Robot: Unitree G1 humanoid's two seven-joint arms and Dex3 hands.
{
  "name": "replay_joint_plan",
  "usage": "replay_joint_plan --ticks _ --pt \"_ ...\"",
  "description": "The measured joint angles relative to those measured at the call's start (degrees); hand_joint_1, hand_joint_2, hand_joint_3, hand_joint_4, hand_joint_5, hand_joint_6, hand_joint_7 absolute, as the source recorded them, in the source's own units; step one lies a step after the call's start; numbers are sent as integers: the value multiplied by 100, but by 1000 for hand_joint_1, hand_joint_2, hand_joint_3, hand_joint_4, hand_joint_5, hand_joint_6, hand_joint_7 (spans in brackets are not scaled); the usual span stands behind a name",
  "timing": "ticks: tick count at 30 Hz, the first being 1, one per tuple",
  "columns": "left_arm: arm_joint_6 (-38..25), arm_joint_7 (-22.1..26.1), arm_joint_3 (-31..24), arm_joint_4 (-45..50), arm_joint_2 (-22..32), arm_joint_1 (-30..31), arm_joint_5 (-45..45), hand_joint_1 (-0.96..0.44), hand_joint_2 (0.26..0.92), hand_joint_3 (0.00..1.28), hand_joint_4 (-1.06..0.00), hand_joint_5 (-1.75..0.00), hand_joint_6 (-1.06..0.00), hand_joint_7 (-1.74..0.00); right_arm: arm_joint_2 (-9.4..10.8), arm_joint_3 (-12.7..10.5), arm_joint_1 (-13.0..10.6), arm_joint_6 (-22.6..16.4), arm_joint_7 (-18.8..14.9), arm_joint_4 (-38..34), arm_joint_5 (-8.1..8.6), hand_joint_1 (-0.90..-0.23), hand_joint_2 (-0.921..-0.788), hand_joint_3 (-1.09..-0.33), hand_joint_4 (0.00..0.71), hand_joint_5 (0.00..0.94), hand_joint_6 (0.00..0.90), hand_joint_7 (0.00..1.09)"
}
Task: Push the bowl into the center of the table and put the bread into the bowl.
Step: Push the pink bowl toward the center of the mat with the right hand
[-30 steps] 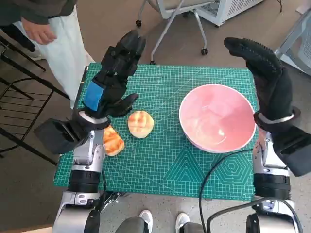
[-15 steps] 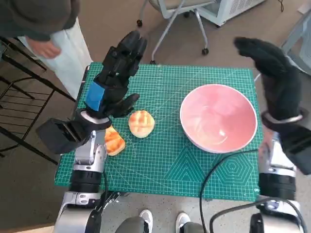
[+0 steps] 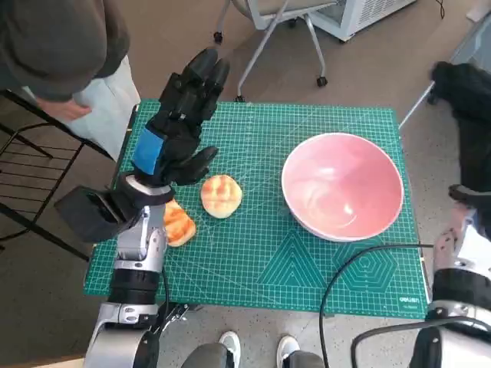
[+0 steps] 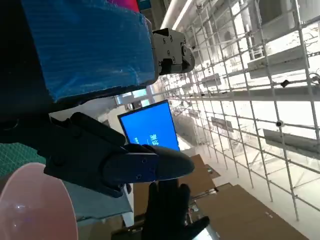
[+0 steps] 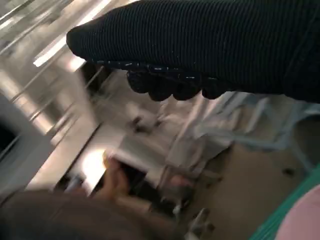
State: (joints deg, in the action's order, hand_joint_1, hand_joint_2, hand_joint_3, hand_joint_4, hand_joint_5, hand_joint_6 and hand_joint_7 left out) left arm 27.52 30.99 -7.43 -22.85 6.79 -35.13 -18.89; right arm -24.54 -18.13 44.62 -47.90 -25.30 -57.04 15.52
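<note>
Two hands, neither holding anything: my blue-taped left hand (image 3: pixel 175 126) hangs with fingers spread above the green gridded cutting mat (image 3: pixel 261 261), just beside the round golden bread roll (image 3: pixel 222 195). My gloved right hand (image 3: pixel 469 115) is raised off the table's right edge; I can't tell how its fingers lie. The wide pink bowl (image 3: pixel 342 195) sits right of centre, so I judge the push not yet done; next, my right hand must nudge it inward. A second pastry (image 3: pixel 179 223) lies by my left wrist. Writing shows on a blue screen and the mat's corner.
</note>
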Motion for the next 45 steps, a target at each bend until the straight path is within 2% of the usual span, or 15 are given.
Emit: replay_joint_plan --ticks 7,13,16,24,29,34,40,45 --pt "-19 -2 -2 0 7 0 0 -718 921 429 -55 -6 1 -342 -150 -125 160 109 432 -916 -99 -660 -921 -741 122 0 103 258" --pt "-19 -2 -20 0 35 0 0 -722 921 431 -58 -7 1 -343 -164 -245 174 510 723 -1337 -120 -625 -921 -757 95 0 95 235" --pt "-20 -1 -27 0 45 0 0 -721 921 431 -59 -7 1 -345 -128 -331 176 767 828 -1482 -112 -629 -921 -753 88 0 98 224" --pt "-21 0 -28 0 79 0 1 -728 921 432 -60 -7 1 -348 80 -418 176 1401 1144 -1705 -167 -638 -921 -765 77 0 113 204" --pt "-43 0 -37 7 119 0 0 -729 921 431 -61 -7 1 -348 224 -446 176 1727 1222 -1747 -201 -630 -921 -777 62 0 97 184" --pt "-47 28 -48 40 162 1 -12 -728 921 430 -62 -7 1 -347 387 -549 173 1987 1222 -1779 -181 -637 -921 -781 75 8 100 179" --pt "-42 45 -106 78 190 10 -15 -721 921 429 -66 -9 1 -340 553 -657 169 2231 1237 -1823 -180 -670 -921 -742 96 14 127 185" --pt "-16 46 -146 80 207 36 -13 -729 921 430 -69 -10 1 -340 672 -689 168 2399 1325 -1844 -191 -649 -921 -753 110 16 139 185"
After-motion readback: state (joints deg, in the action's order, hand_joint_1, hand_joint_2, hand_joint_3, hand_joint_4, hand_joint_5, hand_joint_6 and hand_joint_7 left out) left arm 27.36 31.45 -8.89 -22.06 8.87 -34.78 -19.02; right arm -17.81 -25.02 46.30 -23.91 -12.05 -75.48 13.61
